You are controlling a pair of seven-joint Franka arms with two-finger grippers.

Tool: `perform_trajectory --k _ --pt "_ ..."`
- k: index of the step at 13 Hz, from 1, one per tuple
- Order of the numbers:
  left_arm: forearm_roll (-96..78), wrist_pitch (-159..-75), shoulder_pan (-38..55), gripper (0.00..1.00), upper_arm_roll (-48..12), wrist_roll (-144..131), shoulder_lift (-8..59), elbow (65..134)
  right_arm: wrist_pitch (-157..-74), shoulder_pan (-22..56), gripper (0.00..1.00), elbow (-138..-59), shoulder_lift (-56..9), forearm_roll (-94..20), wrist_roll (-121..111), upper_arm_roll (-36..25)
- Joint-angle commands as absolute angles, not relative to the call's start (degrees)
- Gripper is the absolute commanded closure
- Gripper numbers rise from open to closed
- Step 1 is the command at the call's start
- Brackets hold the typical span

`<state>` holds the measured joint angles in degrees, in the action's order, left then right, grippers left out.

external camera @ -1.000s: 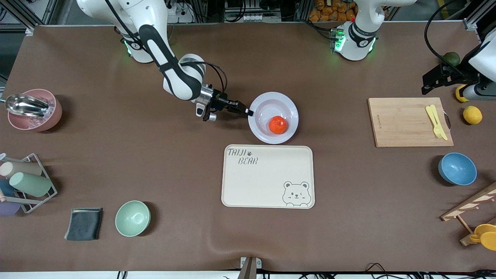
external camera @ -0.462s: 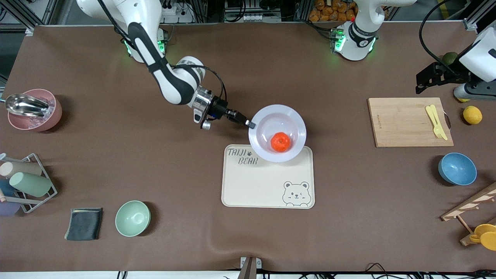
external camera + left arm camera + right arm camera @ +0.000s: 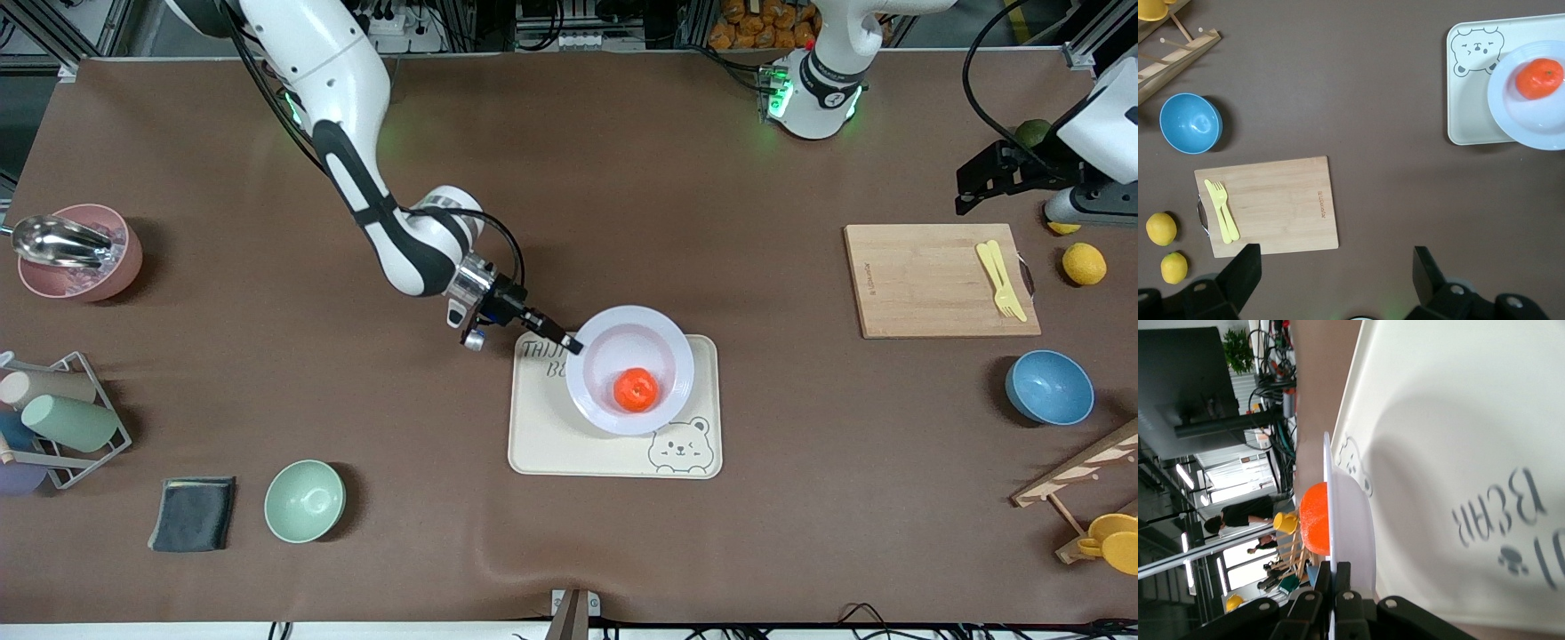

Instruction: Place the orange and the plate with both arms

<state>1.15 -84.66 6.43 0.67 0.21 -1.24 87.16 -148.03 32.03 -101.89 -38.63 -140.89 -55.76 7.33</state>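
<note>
The pale lavender-white plate is held over the cream bear tray, with the red-orange orange lying in it. My right gripper is shut on the plate's rim at the side toward the right arm's end. In the right wrist view the plate shows edge-on between the fingers, the orange on it, the tray below. My left gripper is open and empty, up over the table's left-arm end; its view shows plate, orange and tray.
A wooden cutting board with a yellow fork lies toward the left arm's end, with lemons, a dark green fruit and a blue bowl. A green bowl, grey cloth, cup rack and pink bowl are toward the right arm's end.
My right gripper has carried the plate with the orange toward the front camera, from the bare table onto the area over the bear tray. The left arm has shifted only slightly.
</note>
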Motion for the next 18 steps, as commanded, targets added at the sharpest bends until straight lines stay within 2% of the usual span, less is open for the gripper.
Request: perform_trajectory --k 1,6,8,10,13,14,18 --pt "0.6 -84.6 6.3 0.00 0.4 -0.9 -1.4 86.5 -150.2 31.7 1.00 -96.9 -42.0 -141.2 -56.9 7.6" --pt "0.4 -84.6 5.9 0.00 0.6 -0.5 -1.5 84.6 -150.3 31.7 1.00 -97.0 -42.7 -140.6 -58.1 6.6" --pt "0.6 -84.5 5.8 0.00 0.6 -0.4 -1.5 84.6 -150.4 31.6 0.39 -96.9 -42.9 -140.7 -57.9 6.6" --pt "0.2 -84.5 5.8 0.00 0.8 -0.4 -1.6 84.6 -151.2 31.6 0.28 -96.9 -43.0 -140.7 -57.7 6.6" --pt "0.2 -84.4 5.8 0.00 0.6 -0.4 -1.6 84.6 -156.3 31.6 0.28 -95.9 -43.0 -138.6 -57.1 6.6" --pt "0.2 -84.4 5.8 0.00 0.6 -0.4 -1.6 84.6 -158.3 31.3 0.32 -95.2 -43.0 -135.9 -56.5 6.7" --pt "0.2 -84.3 5.9 0.00 0.5 -0.5 -1.7 84.6 -160.2 30.1 0.32 -95.2 -42.3 -120.9 -42.4 6.7"
